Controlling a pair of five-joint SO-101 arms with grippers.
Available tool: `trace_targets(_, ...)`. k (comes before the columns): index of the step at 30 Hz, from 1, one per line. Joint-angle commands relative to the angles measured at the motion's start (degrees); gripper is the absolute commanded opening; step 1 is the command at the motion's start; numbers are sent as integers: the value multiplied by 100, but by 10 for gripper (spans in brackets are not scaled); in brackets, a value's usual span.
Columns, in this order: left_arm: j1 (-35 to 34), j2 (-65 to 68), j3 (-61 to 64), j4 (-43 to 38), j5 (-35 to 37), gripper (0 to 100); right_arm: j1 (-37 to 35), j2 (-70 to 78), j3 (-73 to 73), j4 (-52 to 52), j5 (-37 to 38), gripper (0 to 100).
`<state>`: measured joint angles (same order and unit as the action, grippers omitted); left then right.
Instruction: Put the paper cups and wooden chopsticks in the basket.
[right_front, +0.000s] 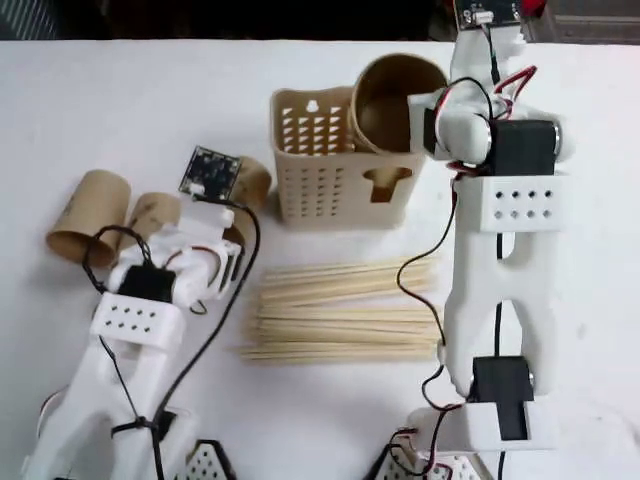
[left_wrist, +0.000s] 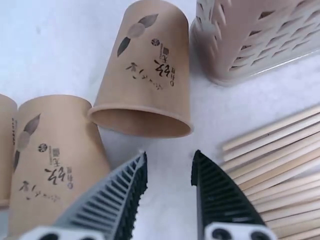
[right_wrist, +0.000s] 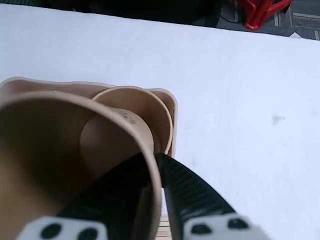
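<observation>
My right fingers (right_wrist: 155, 160) are clamped on the rim of a paper cup (right_front: 395, 100), one inside and one outside, holding it over the right end of the basket (right_front: 335, 190), where a second cup (right_wrist: 135, 107) already sits. My left fingers (left_wrist: 169, 165) stand narrowly apart, holding nothing, just above the surface (right_front: 130, 100) beside three fallen cups (left_wrist: 145, 75) lying left of the basket. The wooden chopsticks (right_front: 345, 310) lie heaped in front of the basket, between the arms.
</observation>
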<state>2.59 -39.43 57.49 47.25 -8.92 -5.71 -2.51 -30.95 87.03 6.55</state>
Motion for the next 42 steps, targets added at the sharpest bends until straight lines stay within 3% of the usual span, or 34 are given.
trace_targets(1,75,-163,-18,-141,79,158,-22,-40,-246,-268,-62,22)
trace_targets(20,75,-163,-18,-141,79,158,-31,716,-651,-514,-53,23)
trace_targets(31,75,-145,-18,-141,79,158,-31,743,-1073,-488,-53,307)
trace_targets(42,75,-145,-18,-141,79,158,66,1824,-1143,-514,-9,319)
